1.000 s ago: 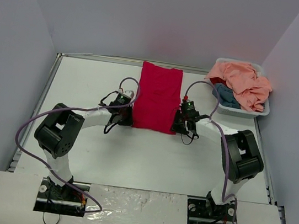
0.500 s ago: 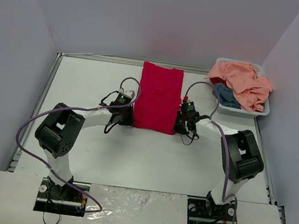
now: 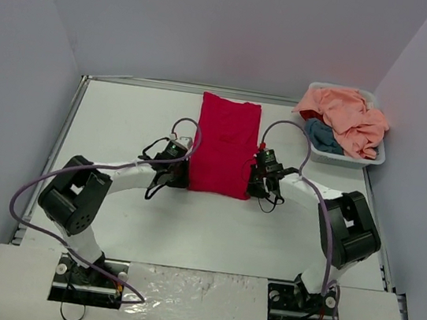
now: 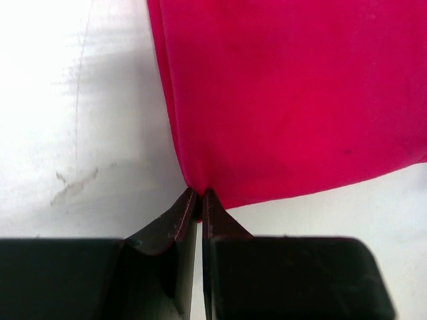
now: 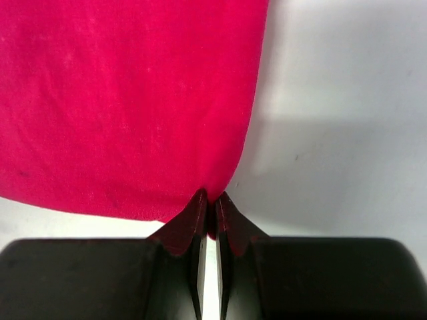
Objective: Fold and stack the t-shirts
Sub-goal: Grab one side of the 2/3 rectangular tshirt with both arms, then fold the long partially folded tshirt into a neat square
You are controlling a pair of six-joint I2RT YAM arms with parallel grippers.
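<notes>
Top external view: red shirt (image 3: pixel 225 146) gripped at both near corners.
Our jaws clench the cloth, likely so we can drag the shirt toward the near edge of the table.

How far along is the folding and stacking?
Done: the red t-shirt lies folded into a narrow strip on the table. In hand: left gripper and right gripper are each shut on a near corner of it. Left: the peach t-shirt and teal t-shirt lie crumpled in the basket; no stack yet.
</notes>
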